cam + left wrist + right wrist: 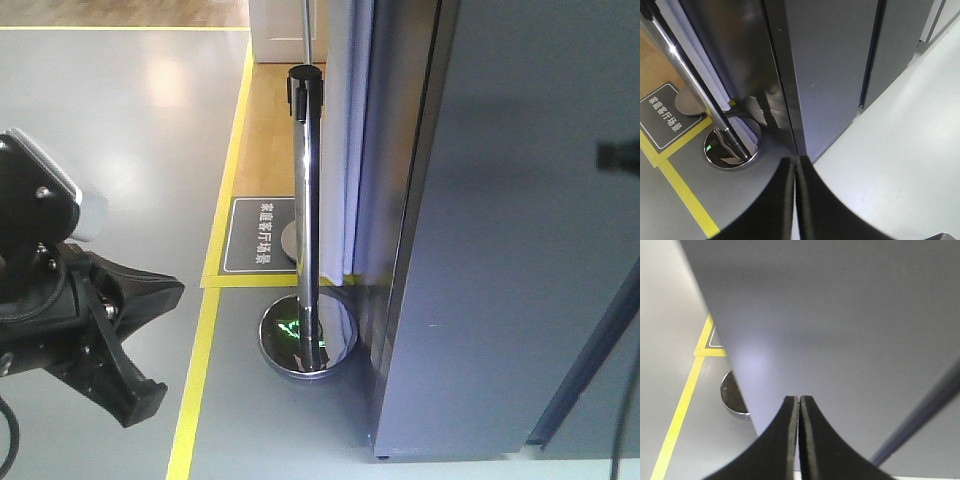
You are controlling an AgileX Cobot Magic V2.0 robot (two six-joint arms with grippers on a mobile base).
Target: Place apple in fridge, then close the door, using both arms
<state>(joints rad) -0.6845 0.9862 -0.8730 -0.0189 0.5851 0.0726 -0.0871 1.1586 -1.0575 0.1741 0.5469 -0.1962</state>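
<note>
The fridge (pixel 520 250) shows only its dark grey outside, which fills the right half of the front view; none of its white inside shows. A dark seam (pixel 590 370) runs down the panel at the lower right, and the door lies flush along it. The apple is out of view. My left gripper (pixel 796 159) is shut with nothing between its fingers, its tips pointing at the fridge's lower corner (pixel 802 150). My right gripper (pixel 799 397) is also shut and empty, close in front of the grey fridge face (pixel 840 320). The left arm (pixel 70 320) hangs at the lower left.
A chrome stanchion post (pixel 305 200) on a round mirrored base (pixel 308 340) stands just left of the fridge. A yellow floor line (pixel 195 380) and a dark floor sign (pixel 258 235) lie behind it. White fabric (pixel 340 130) hangs beside the fridge's left side.
</note>
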